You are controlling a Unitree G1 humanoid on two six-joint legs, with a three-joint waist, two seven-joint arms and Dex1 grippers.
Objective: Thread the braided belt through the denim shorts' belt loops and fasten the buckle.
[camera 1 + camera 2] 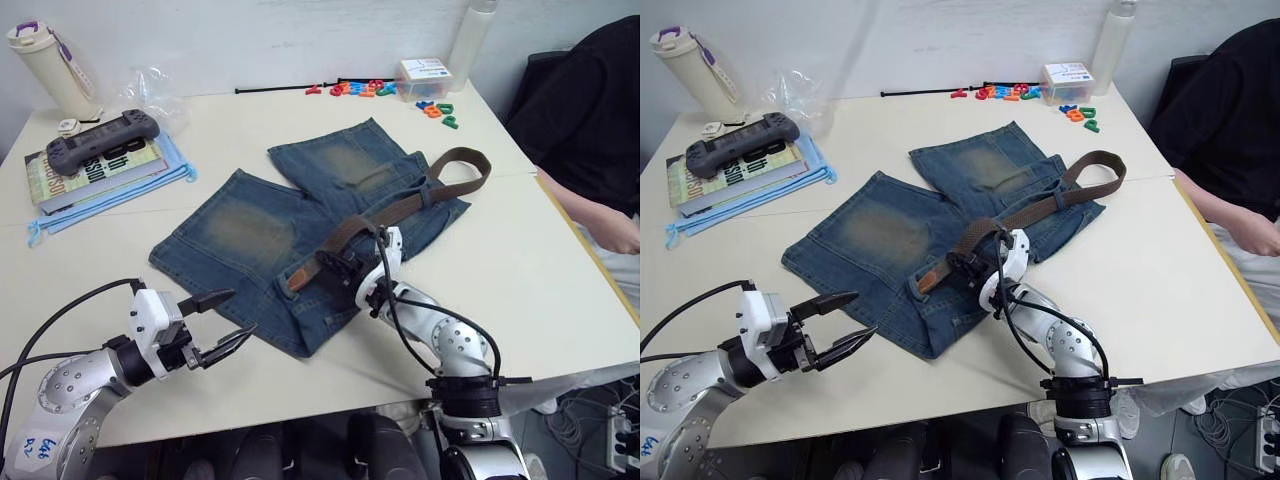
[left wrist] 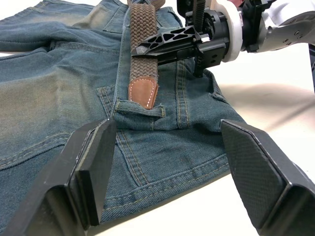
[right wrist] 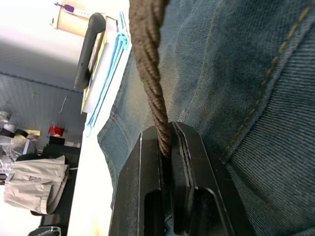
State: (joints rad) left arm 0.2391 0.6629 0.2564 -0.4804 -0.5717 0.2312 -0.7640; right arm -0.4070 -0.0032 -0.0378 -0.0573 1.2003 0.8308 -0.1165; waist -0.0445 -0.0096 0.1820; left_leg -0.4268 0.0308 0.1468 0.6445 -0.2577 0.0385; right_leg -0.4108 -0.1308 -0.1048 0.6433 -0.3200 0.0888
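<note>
1. Denim shorts (image 1: pixel 300 235) lie on the table (image 1: pixel 520 270); the right hand (image 1: pixel 343 268) pinches the belt (image 1: pixel 400 205) near its leather tip (image 2: pixel 143 92).
2. Threading appears barely begun; next, feed the tip under a loop (image 2: pixel 140 109).
3. The left hand (image 1: pixel 215 325), spread, hovers beside the waistband.
4. The left wrist view and both eye views show the tip at that loop.

The denim shorts (image 1: pixel 300 240) lie mid-table (image 1: pixel 520 260) with the braided belt (image 1: pixel 400 208) on them; a book (image 1: pixel 85 170) lies far left, toy letters (image 1: pixel 370 89) behind.
</note>
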